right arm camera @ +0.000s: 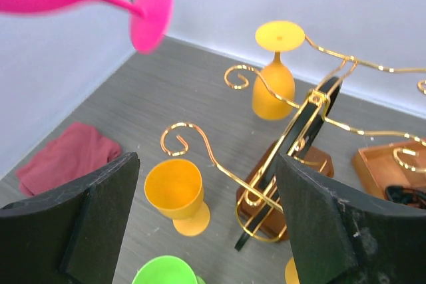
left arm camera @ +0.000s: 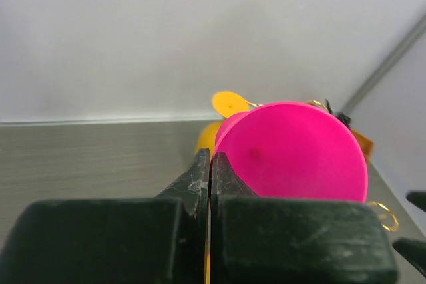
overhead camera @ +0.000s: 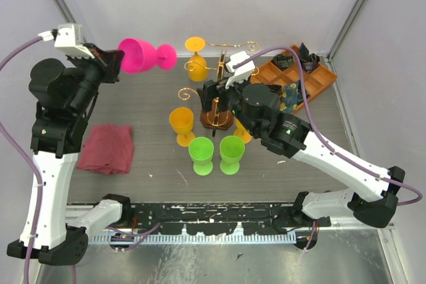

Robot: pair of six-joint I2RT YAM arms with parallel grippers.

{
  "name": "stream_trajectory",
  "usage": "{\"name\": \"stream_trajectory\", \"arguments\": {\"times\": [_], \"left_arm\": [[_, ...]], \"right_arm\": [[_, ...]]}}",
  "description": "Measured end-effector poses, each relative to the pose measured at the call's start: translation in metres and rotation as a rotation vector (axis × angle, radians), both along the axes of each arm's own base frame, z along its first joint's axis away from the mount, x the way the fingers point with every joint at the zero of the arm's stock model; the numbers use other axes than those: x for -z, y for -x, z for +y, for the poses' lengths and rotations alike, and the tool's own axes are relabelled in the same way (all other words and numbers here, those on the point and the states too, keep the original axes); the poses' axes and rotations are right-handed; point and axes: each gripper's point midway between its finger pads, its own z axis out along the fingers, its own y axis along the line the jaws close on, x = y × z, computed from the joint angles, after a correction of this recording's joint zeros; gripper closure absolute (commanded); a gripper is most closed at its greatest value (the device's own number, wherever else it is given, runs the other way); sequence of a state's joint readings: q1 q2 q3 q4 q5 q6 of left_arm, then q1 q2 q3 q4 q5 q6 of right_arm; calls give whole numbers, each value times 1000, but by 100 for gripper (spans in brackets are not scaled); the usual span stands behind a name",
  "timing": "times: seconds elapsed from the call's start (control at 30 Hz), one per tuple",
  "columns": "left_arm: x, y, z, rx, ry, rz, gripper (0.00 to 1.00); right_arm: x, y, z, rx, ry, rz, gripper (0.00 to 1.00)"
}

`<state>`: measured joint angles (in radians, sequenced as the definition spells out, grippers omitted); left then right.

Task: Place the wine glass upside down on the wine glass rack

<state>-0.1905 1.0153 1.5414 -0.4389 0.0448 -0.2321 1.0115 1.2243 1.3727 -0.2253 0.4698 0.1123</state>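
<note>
A grey wood-grain table [overhead camera: 153, 157] carries an orange compartment tray [overhead camera: 327, 76] at the far right. The gold wire wine glass rack on its brown wooden base [right arm camera: 311, 159] stands mid-table, one orange goblet [right arm camera: 273, 88] hanging inverted from it. The right gripper [overhead camera: 214, 96] gapes empty just beside the rack. A crumpled red cloth [overhead camera: 106, 149], an upright orange goblet [overhead camera: 182, 124] and two green goblets [overhead camera: 201, 154] crowd the near side. The glossy pink plastic wine glass [overhead camera: 141, 56] lies sideways in the air left of the rack, foot toward it. The left gripper [overhead camera: 112, 63] is clenched, seemingly on its bowl wall.

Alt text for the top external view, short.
The left gripper holds a pink wine glass sideways in the air, left of the gold wire rack. The right gripper is open at the rack; two green goblets and an orange goblet stand nearby.
</note>
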Motion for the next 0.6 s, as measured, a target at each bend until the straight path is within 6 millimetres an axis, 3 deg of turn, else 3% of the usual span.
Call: {"name": "stream_trajectory", "arguments": {"times": [0.27, 0.6], "left_arm": [[34, 3, -37, 169, 48, 97, 100], [20, 32, -49, 266, 92, 42, 100]], "right_arm": [[-22, -9, 17, -20, -45, -61, 11], [-9, -22, 27, -7, -46, -29, 12]]}}
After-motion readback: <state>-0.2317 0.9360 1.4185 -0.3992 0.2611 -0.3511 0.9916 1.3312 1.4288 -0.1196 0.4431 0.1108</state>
